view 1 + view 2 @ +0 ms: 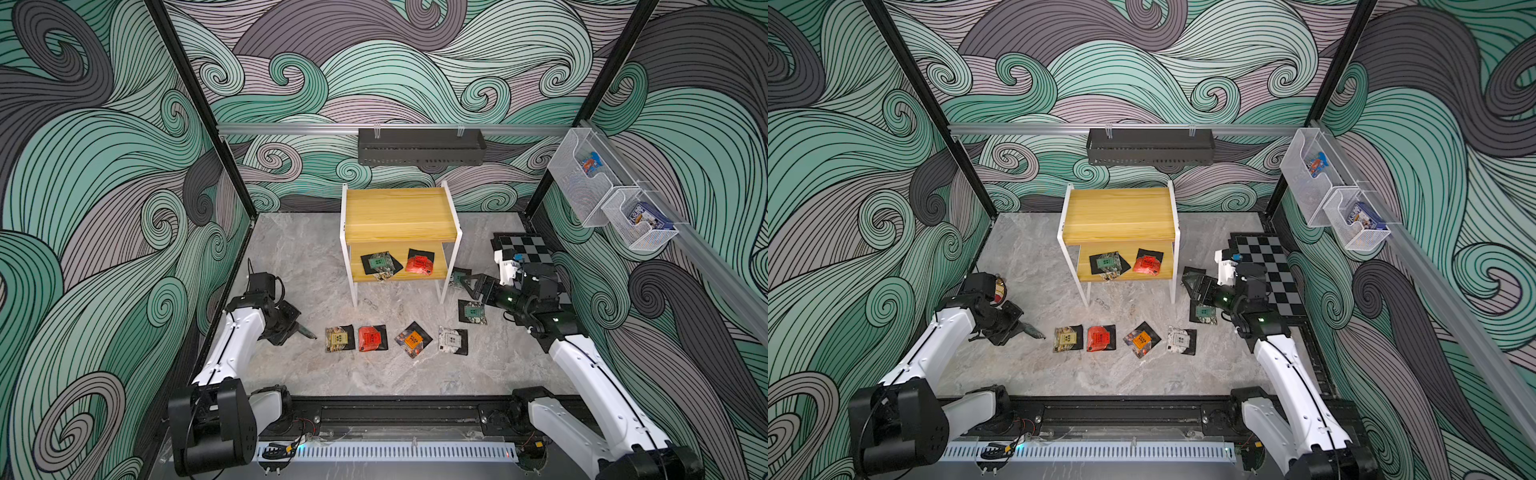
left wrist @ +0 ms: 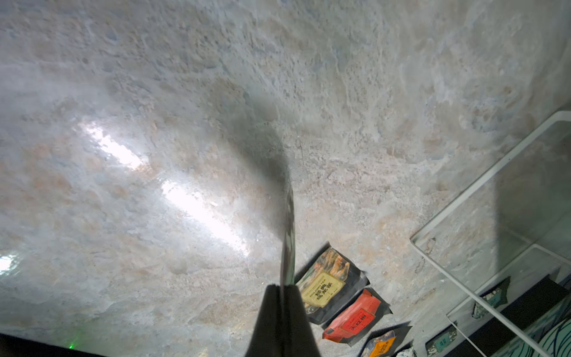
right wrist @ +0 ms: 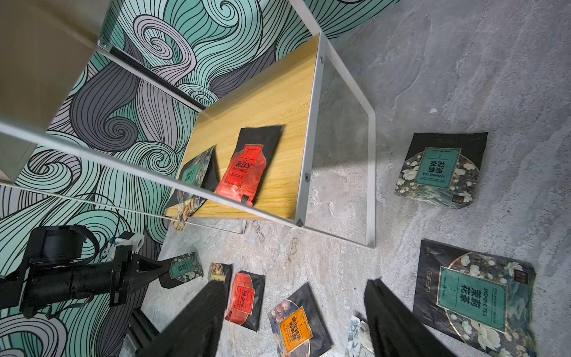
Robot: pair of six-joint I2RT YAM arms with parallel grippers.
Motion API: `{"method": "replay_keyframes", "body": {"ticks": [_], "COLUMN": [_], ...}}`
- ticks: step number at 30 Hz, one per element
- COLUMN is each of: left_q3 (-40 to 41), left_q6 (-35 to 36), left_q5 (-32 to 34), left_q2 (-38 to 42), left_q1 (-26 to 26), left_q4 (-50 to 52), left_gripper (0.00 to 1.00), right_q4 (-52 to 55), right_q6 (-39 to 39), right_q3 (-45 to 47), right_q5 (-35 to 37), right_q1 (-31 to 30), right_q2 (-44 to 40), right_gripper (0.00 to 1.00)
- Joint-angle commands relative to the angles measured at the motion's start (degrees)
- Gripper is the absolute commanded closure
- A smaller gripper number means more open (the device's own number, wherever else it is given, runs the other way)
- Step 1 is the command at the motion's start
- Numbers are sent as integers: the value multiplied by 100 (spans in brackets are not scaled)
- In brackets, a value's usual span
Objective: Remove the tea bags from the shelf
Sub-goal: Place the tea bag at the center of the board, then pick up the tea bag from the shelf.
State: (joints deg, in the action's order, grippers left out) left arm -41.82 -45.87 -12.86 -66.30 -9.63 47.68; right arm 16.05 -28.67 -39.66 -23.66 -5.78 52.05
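Marbled grey tabletop (image 1: 291, 257): left fingers (image 2: 272, 324) pinch a flat teal sachet (image 3: 184, 272), right fingers (image 3: 197, 321) wide beside wood-grain shelf (image 1: 399, 212).

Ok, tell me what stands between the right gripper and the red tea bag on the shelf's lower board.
Only the shelf's white frame: its front leg on that side crosses the line from the right gripper to the red tea bag in the right wrist view. Behind that leg the side gap between the boards looks clear.

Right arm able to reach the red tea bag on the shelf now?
Probably yes: the right gripper is open and empty beside the shelf; the red tea bag lies uncovered near that open side.
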Motion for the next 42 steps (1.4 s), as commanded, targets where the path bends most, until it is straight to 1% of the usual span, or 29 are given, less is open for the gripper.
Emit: {"method": "replay_keyframes", "body": {"ticks": [1,3,5,8,11,13,15,16,20,23,28,31,36,38,42], "left_q3": [55,63,61,51,29,19,-36,-74,-204,-297,-469,-579,-745,-861,-1194], "left_q6": [-137,-150,-164,-164,-175,-209,-242,-252,-249,-189,71,236,570,701,914], "left_q5": [240,311,424,507,589,630,724,756,859,850,495,167,-441,-674,-882], "left_q2": [21,21,21,30,80,147,186,192,222,299,415,419,386,343,238], "left_q1": [-41,-44,-42,-45,-47,-41,-48,-46,-46,-46,-34,-21,77,150,315], "left_q4": [298,384,472,594,723,757,859,913,1044,1042,766,553,128,-15,-121], "left_gripper": [95,91,85,79,77,69,65,61,60,56,50,50,46,46,46], "right_q4": [-32,-45,-41,-39,-41,-41,-47,-50,-58,-59,-60,-54,-59,-42,-54], "right_q6": [82,82,84,102,108,112,112,112,112,116,108,97,63,39,-19], "right_q3": [57,63,72,72,79,87,83,89,80,88,50,27,-39,-100,-229], "right_q5": [81,85,106,107,122,125,126,128,136,125,105,76,28,2,-75], "right_q1": [-28,-27,-28,-28,-28,-28,-28,-28,-28,-27,-28,-37,-37,-31,-28], "right_q2": [-70,-59,-61,-64,-79,-72,-65,-64,-64,-79,-64,-52,13,60,186], "right_gripper": [25,25,25,25,25,25,25,25,25,25,25,25,25,25,25]}}
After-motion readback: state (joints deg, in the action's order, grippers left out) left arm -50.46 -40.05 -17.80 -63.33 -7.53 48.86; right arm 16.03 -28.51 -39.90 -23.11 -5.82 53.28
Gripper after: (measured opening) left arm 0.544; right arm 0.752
